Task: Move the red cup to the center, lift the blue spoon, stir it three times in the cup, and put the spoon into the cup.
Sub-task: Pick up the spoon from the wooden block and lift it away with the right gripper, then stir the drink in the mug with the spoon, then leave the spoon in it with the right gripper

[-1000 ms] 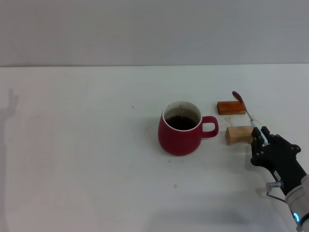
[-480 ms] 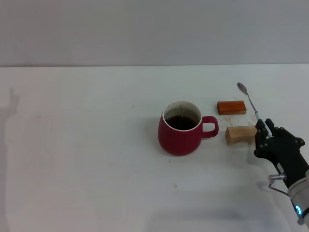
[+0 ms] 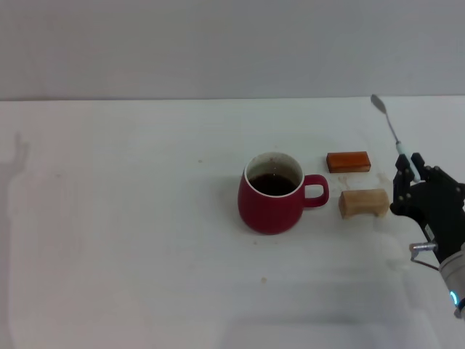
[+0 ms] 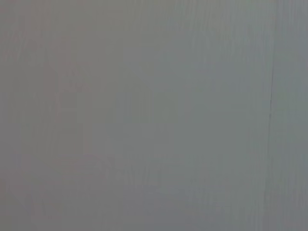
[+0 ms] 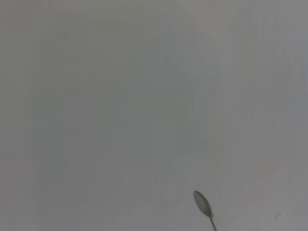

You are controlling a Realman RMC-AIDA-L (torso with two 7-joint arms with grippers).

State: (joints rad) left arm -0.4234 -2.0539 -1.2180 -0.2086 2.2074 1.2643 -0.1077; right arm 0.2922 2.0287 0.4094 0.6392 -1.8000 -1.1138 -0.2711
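Observation:
The red cup stands near the middle of the white table, its handle pointing right, with dark liquid inside. My right gripper is at the right side, above the table and right of the two blocks. It is shut on the light-blue handle of the blue spoon, which points up and away with its silver bowl at the top. The spoon's bowl also shows in the right wrist view against a plain grey surface. My left gripper is out of view; the left wrist view shows only plain grey.
An orange-brown block and a tan wooden block lie just right of the cup's handle, between the cup and my right gripper. The white table stretches far to the left and front.
My right gripper has lifted the spoon off the two blocks and moved up and to the right. The spoon now stands clear above the blocks. The cup has not moved.

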